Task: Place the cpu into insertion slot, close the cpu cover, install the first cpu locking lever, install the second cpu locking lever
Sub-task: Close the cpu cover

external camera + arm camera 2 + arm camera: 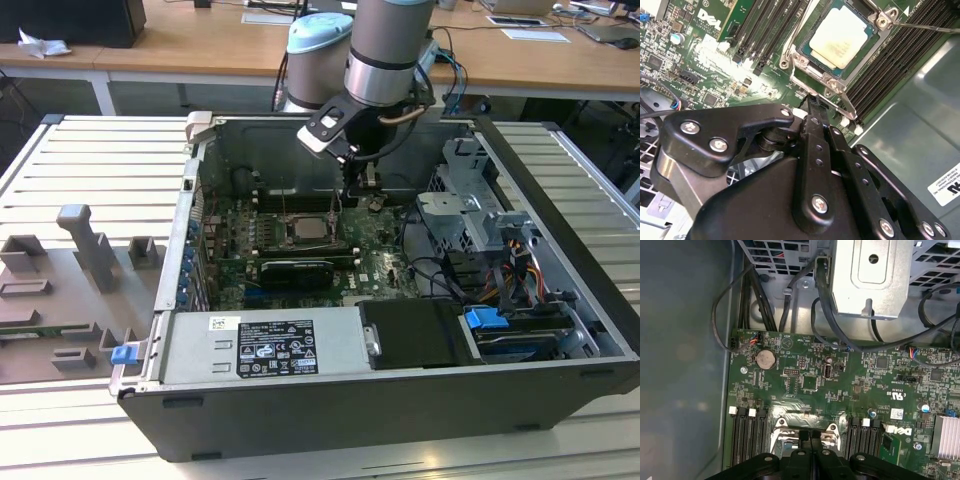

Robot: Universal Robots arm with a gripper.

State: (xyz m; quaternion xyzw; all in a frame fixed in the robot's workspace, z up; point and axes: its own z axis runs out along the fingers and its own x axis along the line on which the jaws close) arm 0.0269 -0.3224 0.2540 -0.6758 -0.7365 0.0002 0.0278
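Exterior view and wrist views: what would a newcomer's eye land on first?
In the exterior view, the arm reaches down into the open computer case, its gripper low over the green motherboard. In the second wrist view, the pale cpu gleams in the insertion slot, just beyond the black gripper.

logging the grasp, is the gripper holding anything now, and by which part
Nothing visibly held: the black gripper has jaws shut together; the pale silver square cpu sits in the dark square insertion slot.
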